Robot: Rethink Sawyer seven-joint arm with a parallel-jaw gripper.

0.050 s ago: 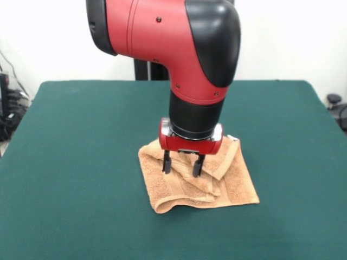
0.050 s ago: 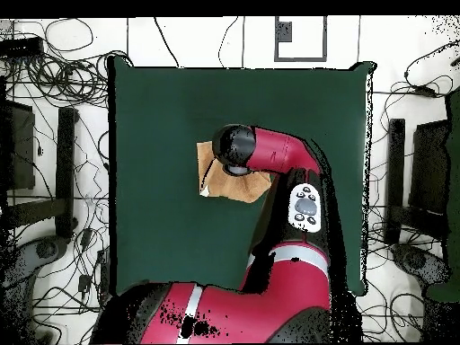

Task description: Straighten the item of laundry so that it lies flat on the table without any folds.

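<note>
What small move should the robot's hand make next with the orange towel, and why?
Probably lower and close on the upper fold. The open hand hangs just above the crumpled orange-tan terry towel, whose top layer lies folded over on the dark green felt table, so it is not flat yet.

— Where did the towel (image 1: 198, 181) lie?
— On the desk (image 1: 76, 162), near its middle, partly folded over itself.
— And the gripper (image 1: 183, 164)?
— Directly above the towel, fingers apart.

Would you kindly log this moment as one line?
gripper: open, over towel | orange-tan terry towel: folded, rumpled | dark green felt table
</note>
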